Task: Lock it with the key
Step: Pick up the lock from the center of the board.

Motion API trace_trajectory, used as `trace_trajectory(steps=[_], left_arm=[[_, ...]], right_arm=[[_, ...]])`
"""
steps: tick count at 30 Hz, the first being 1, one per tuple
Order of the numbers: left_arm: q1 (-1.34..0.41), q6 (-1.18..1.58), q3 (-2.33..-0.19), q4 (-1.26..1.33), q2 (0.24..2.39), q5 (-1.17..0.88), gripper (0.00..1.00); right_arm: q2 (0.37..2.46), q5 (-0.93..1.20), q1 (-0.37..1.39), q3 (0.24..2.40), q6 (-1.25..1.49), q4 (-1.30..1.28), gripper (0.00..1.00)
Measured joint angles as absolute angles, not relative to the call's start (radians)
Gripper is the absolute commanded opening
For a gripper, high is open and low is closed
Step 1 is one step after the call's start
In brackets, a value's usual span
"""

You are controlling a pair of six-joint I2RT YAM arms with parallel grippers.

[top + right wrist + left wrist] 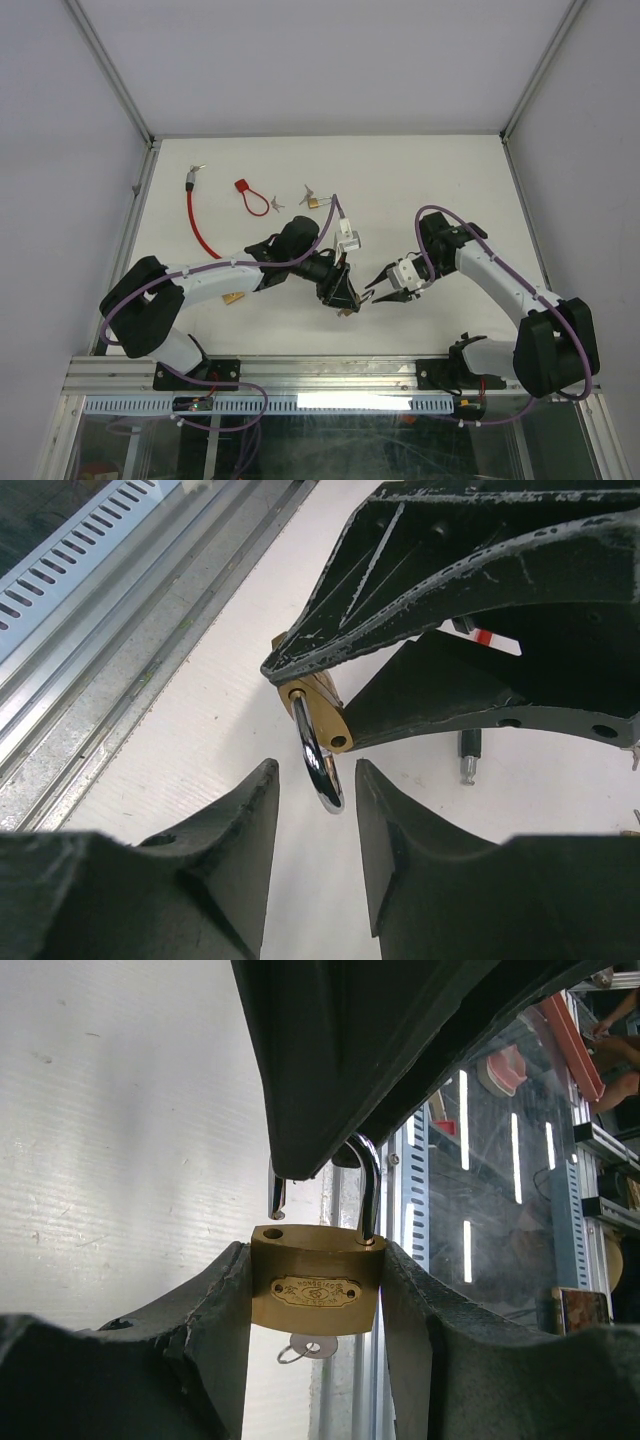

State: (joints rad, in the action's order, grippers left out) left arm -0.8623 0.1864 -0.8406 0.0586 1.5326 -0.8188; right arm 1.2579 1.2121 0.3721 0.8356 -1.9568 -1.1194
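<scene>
Left jaws clench the brass padlock (315, 1290); right jaws stand parted astride its open shackle (310, 745): pinch the bow squarely, then push straight into the padlock

Near the front middle of the counter (450, 180), the padlock (315, 1290) sits between the fingers of the left tool (347, 305), with a key (308, 1348) in its underside. The right tool (370, 292) is just to its right, the shackle (318, 765) between its fingers. Behind, a cable (198, 225) lies at the far left and loose keys (307, 193) lie mid-back.
</scene>
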Motion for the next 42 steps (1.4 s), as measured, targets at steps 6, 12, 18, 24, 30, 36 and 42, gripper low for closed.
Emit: trace_trajectory(steps=[6,12,18,24,30,36,42], left_arm=[[-0.862,0.195,-0.835,0.076,1.533,-0.838,0.09],[-0.862,0.202,-0.835,0.087,1.533,-0.845,0.09],[-0.862,0.210,-0.835,0.099,1.533,-0.847,0.10],[-0.855,0.220,-0.833,0.102,1.533,-0.852,0.18],[-0.847,0.239,-0.819,0.129,1.531,-0.859,0.51],[-0.822,0.274,-0.768,0.181,1.469,-0.827,0.66],[-0.803,0.282,-0.691,0.222,1.325,-0.705,0.70]], right_arm=[[1.258,1.213,0.374,0.836,-1.938,-1.102,0.33],[1.258,1.213,0.379,0.836,-1.935,-1.100,0.25],[1.258,1.217,0.382,0.836,-1.934,-1.101,0.16],[1.258,1.218,0.382,0.836,-1.935,-1.117,0.00],[1.258,1.219,0.382,0.839,-1.916,-1.127,0.00],[1.261,1.217,0.376,0.896,-1.773,-1.126,0.00],[1.261,1.218,0.352,0.916,-1.620,-1.104,0.00]])
